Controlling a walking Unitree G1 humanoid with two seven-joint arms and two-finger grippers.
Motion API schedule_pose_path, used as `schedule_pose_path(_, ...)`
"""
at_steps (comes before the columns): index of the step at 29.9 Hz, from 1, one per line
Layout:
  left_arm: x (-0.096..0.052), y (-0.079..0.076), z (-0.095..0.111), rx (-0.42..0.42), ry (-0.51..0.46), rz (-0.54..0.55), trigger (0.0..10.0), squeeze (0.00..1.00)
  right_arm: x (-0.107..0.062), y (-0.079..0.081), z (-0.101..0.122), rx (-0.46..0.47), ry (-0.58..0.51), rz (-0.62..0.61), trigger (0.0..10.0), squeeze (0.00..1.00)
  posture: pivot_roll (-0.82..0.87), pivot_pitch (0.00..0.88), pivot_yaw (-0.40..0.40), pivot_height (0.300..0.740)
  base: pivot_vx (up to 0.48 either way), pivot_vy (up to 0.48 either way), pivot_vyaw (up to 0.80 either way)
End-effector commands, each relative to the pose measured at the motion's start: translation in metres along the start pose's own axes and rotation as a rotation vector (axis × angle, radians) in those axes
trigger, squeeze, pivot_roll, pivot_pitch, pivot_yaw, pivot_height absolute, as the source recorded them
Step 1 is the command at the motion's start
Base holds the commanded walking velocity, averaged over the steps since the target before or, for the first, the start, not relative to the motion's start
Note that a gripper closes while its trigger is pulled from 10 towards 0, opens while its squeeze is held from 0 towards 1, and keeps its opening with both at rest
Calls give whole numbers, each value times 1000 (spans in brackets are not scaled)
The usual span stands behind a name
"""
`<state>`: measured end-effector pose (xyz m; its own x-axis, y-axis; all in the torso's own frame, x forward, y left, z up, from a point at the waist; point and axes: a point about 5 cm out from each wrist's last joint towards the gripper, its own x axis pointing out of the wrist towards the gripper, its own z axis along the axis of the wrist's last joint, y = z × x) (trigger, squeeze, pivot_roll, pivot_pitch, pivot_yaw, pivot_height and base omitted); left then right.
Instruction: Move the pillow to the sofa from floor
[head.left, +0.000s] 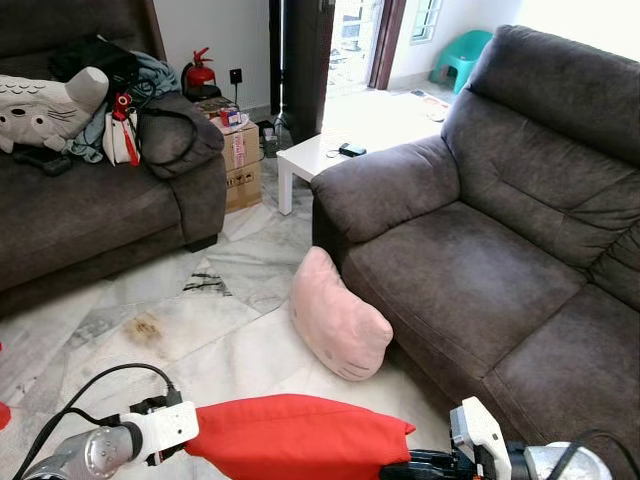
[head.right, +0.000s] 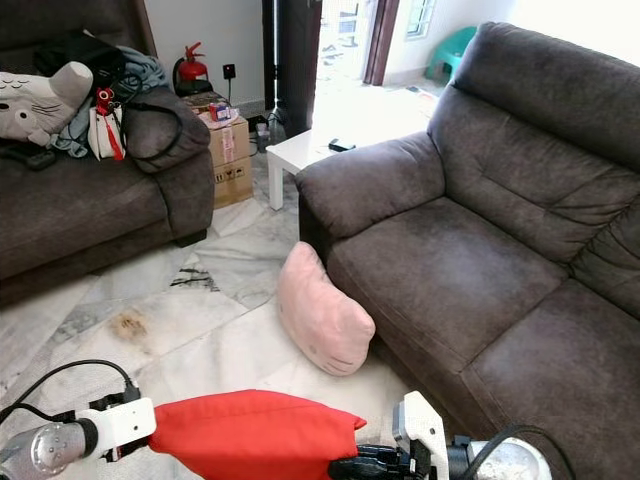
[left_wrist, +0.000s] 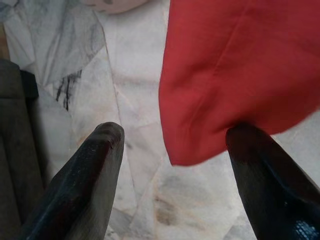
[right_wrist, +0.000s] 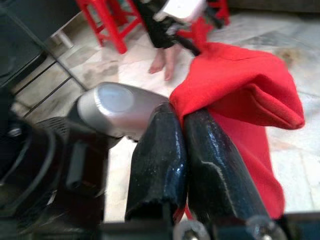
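**Red cloth, held low ahead of sofa**

Red cloth (head.left: 295, 437): off the marble floor (head.left: 200, 320), long axis running across between both arms. Right end effector (right_wrist: 182, 150): fingers pressed together, pinching a cloth corner. Left end effector (left_wrist: 172, 145): fingers spread, one touching the cloth's edge, nothing pinched. Grey sofa (head.left: 480, 270): seat ahead and to the right, nearer the right arm. Pink pillow (head.left: 338, 318): on floor, leaning against sofa front.
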<state>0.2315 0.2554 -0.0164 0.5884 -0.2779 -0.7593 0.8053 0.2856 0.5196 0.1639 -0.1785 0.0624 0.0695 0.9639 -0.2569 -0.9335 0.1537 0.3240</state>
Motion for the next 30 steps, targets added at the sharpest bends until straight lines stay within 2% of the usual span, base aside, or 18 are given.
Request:
schedule_pose_path(1, 1, -1, 2, 6, -12, -25, 10000, 0, 4, 8, 16, -60, -53, 91, 10000, 0, -13, 0, -75, 740, 0, 0, 0)
schedule_pose_path(10, 0, -3, 1, 17, -18, -64, 10000, 0, 2, 12, 19, -74, -40, 112, 10000, 0, -12, 0, -74, 740, 0, 0, 0)
schedule_pose_path(11, 0, -7, 2, -6, -26, -105, 10000, 0, -2, 13, 20, -79, -34, 109, 10000, 0, -18, 0, -74, 740, 0, 0, 0)
schedule_pose_path(18, 2, -16, 10, -108, -104, -194, 10000, 0, -7, 15, 26, -101, -15, 111, 10000, 0, -25, 0, -75, 740, 0, 0, 0)
schedule_pose_path(30, 1, -17, 9, -108, -97, -227, 10000, 0, -13, 20, 35, -129, 9, 131, 10000, 0, -28, 0, -79, 740, 0, 0, 0)
